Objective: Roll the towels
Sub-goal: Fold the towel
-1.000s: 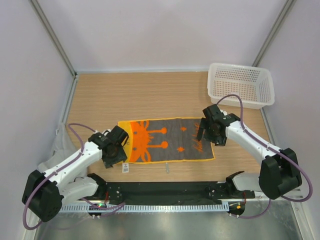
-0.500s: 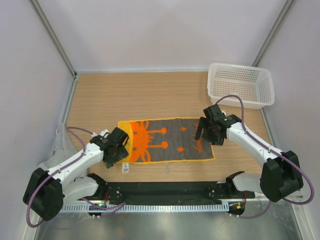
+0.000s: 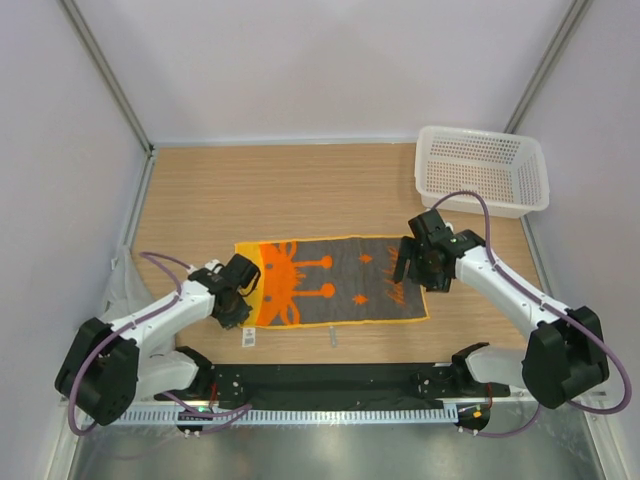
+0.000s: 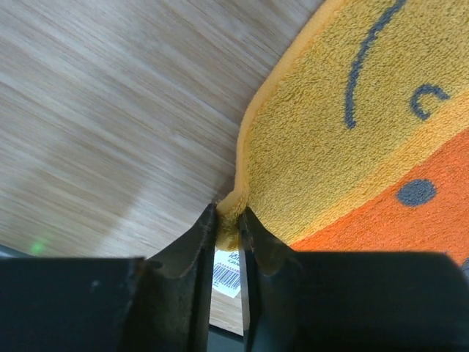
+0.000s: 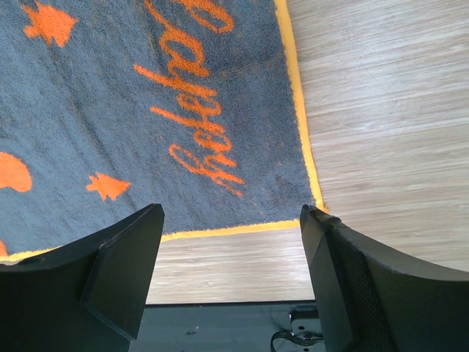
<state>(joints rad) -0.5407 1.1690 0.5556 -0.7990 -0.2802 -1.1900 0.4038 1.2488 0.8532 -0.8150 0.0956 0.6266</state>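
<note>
An orange and dark-grey towel (image 3: 340,280) with a yellow edge lies flat on the wooden table. My left gripper (image 3: 246,314) is at its near-left corner. In the left wrist view the fingers (image 4: 198,249) pinch the yellow corner of the towel (image 4: 352,147), which bunches up between them at the left gripper (image 4: 228,220). My right gripper (image 3: 405,268) hovers over the towel's right end. Its jaws stand wide open at the right gripper (image 5: 231,213), above the near-right corner of the towel (image 5: 146,132). A light-grey cloth (image 3: 122,290) lies off the table's left edge, partly behind my left arm.
A white perforated basket (image 3: 480,131) stands at the back right corner. A small barcode tag (image 3: 250,337) lies on the wood just in front of the towel's left corner, seen as the tag (image 4: 226,277) between my left fingers. The table's black front rail (image 3: 330,385) runs close below.
My left gripper has come down onto the towel's near-left corner and closed on it. The right gripper has barely moved and stays open.
</note>
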